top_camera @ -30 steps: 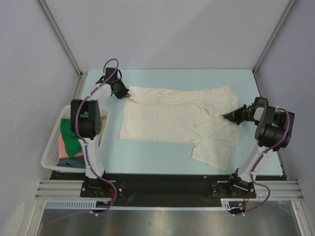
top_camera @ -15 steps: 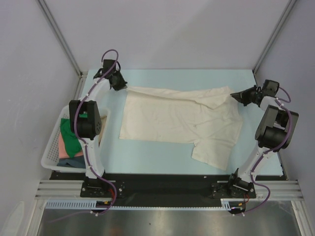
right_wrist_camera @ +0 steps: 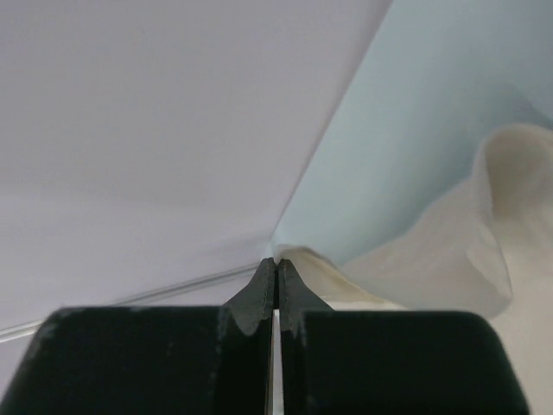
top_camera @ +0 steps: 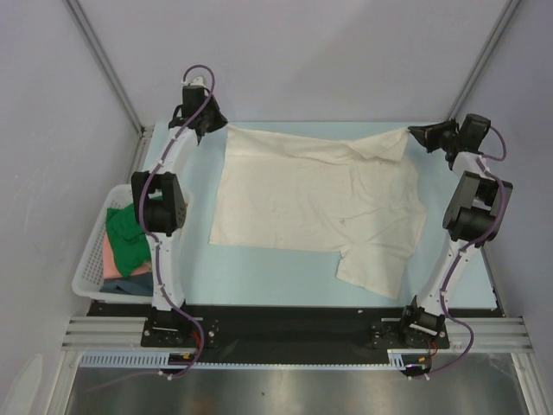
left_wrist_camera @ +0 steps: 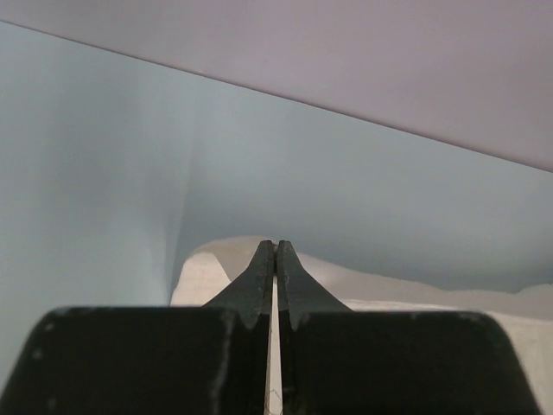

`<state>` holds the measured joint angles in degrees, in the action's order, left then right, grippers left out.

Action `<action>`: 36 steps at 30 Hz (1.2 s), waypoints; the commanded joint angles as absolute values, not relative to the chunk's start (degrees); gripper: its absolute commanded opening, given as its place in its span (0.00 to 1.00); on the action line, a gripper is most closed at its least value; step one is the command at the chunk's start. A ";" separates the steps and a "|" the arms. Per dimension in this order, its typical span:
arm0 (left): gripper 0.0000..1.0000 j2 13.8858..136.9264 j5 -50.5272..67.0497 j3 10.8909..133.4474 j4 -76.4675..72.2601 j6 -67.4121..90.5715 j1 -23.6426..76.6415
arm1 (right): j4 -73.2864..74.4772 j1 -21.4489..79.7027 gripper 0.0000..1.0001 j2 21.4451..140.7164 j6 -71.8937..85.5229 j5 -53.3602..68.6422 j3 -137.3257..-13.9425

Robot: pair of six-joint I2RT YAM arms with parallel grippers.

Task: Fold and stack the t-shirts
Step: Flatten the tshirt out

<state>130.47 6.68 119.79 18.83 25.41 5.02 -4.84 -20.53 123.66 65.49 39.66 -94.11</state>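
Top external, cream t-shirt (top_camera: 315, 203) spread out

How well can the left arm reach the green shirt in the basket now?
Probably not yet. The left gripper is shut on a far corner of the cream shirt, away from the basket. The green shirt lies uncovered, so after release the way looks free.

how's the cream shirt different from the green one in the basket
The cream shirt lies spread out on the table; the green shirt sits bunched in the basket. The left gripper and right gripper pinch the cream shirt's far corners; nothing holds the green shirt. Neither is folded yet.
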 commanded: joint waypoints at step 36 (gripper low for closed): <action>0.00 143.69 1.49 130.86 1.93 29.61 2.29 | -24.34 -17.58 0.00 153.89 77.52 38.14 -133.76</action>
<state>142.54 3.11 126.80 4.99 30.85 3.68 -19.44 -17.72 153.58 77.78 39.29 -132.97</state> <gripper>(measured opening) 0.010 0.017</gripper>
